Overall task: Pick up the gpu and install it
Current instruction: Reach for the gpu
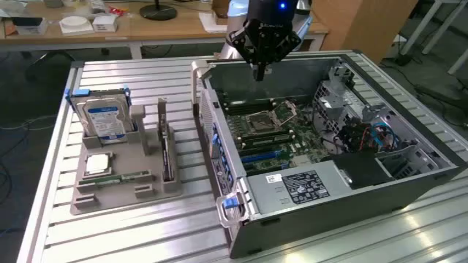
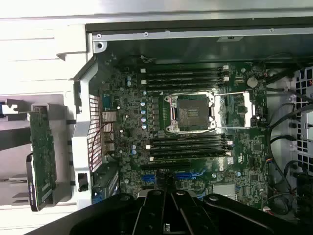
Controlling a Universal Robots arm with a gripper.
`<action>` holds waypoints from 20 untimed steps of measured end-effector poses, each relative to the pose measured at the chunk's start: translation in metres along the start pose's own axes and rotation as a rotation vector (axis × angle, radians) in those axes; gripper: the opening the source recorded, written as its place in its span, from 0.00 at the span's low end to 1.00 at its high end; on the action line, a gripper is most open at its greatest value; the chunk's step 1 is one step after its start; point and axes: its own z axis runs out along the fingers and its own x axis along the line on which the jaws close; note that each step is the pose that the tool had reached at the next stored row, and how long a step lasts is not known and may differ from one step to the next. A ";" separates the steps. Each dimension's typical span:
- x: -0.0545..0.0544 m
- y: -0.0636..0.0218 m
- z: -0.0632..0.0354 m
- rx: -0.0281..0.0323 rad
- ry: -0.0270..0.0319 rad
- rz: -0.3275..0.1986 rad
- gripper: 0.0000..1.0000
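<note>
Jaws over the open case [image 1: 380, 186], gpu [image 1: 166, 158] in its holder [image 1: 124, 189].

I see the jaws hanging above the case's interior, pinched close together with nothing between them. Beneath them lies the motherboard [image 2: 195, 152], its open socket [image 2: 191, 111] in the middle. The gpu [image 2: 43, 156] stands on edge in the grey holder on the desk [image 1: 146, 76], well apart from the jaws and outside the case, past its side wall. The hard drive [image 1: 102, 118] stands in the same holder, on the side of the gpu away from the jaws.
</note>
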 end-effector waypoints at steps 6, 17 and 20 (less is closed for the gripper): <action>0.002 -0.0001 0.0002 -0.0001 -0.0002 0.000 0.10; 0.029 -0.0022 -0.0006 0.0000 0.0000 0.000 0.10; 0.034 -0.0026 -0.0007 0.0000 -0.0001 0.000 0.10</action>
